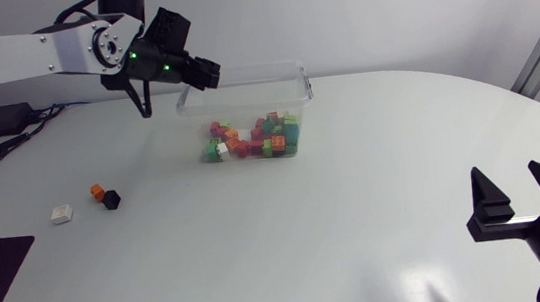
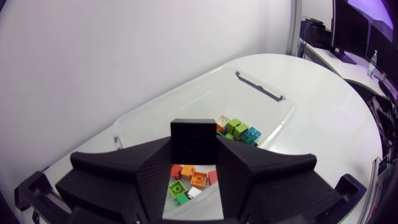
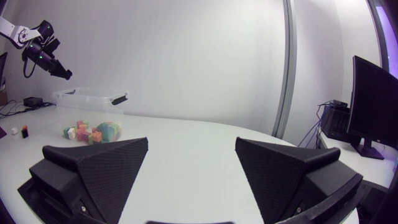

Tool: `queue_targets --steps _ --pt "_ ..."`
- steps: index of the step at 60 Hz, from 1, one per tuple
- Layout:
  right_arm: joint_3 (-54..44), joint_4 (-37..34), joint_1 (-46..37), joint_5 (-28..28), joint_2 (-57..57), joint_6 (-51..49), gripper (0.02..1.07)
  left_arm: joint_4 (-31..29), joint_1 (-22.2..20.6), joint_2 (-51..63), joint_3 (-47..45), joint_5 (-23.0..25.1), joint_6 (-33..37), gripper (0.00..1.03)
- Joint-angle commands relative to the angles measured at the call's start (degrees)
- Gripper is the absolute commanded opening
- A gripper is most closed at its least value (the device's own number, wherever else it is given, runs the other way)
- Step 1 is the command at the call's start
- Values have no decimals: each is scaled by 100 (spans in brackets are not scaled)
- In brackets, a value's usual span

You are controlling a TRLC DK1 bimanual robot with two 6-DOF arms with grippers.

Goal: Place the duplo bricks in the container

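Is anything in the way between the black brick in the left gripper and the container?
Nothing visible. The left gripper is shut on the black brick above the open container; under it lie only the bricks already inside.

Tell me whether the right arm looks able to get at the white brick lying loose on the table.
Doubtful. The right tool is open at the right edge of the table; the white brick lies far across, toward the left edge. Nothing stands between them, but the span looks long.
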Motion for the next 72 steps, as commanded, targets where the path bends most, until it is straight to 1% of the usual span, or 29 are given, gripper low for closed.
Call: queue_targets --steps 1,8,17,18,20,22,25,26,28,31,34,38,42,48,53,55,59,60,63,66,68,72 --pt "-128 65 -15 38 -38 -76 103 80 -181 373 437 -130 -259 25" --pt "-119 56 -15 29 -38 -76 103 -8 -365 777 929 -297 -312 26" --pt "-128 65 -15 38 -38 -76 103 1 -453 1041 1149 -499 -303 27" --pt "-128 56 -15 38 -38 -76 103 1 -462 1120 1202 -578 -303 29" --pt "-128 56 -15 29 -38 -76 103 10 -462 1155 1228 -631 -295 30" --pt "-128 56 -15 29 -38 -76 103 36 -453 1261 1272 -719 -277 37" --pt "-128 56 -15 29 -38 -76 103 1 -444 1393 1378 -789 -259 55" --pt "-128 65 -15 29 -38 -76 103 -34 -436 1437 1404 -815 -251 67" --pt "-128 56 -15 38 -38 -76 103 -52 -418 1454 1404 -833 -251 85" --pt "-128 56 -15 29 -38 -76 103 -61 -383 1419 1360 -833 -242 96" --pt "-128 56 -15 29 -38 -76 103 -78 -339 1322 1307 -833 -242 98" --pt "-128 56 -15 29 -38 -76 103 -78 -251 865 973 -833 -180 98" --pt "-128 65 -15 29 -38 -76 103 -69 -93 461 701 -833 -154 98" --pt "-128 56 -15 29 -38 -76 103 -280 285 -312 182 -798 -5 98" --pt "-119 56 -15 38 -38 -67 103 -579 663 -734 -134 -745 180 98" --pt "-128 47 -15 29 -38 -76 103 -729 892 -910 -292 -719 250 98" --pt "-119 56 -15 29 -38 -67 103 -834 1287 -1200 -670 -710 426 98" --pt "-119 47 -15 29 -38 -76 103 -834 1305 -1209 -688 -710 435 98" --pt "-128 56 -15 29 -38 -67 103 -878 1568 -1332 -969 -710 540 98" --pt "-119 56 -15 29 -38 -67 103 -887 1946 -1437 -1338 -710 725 98" --pt "-128 47 -15 29 -38 -76 103 -887 2052 -1437 -1435 -710 778 98" --pt "-119 47 -15 29 -38 -67 103 -878 2465 -1446 -1725 -710 997 98"
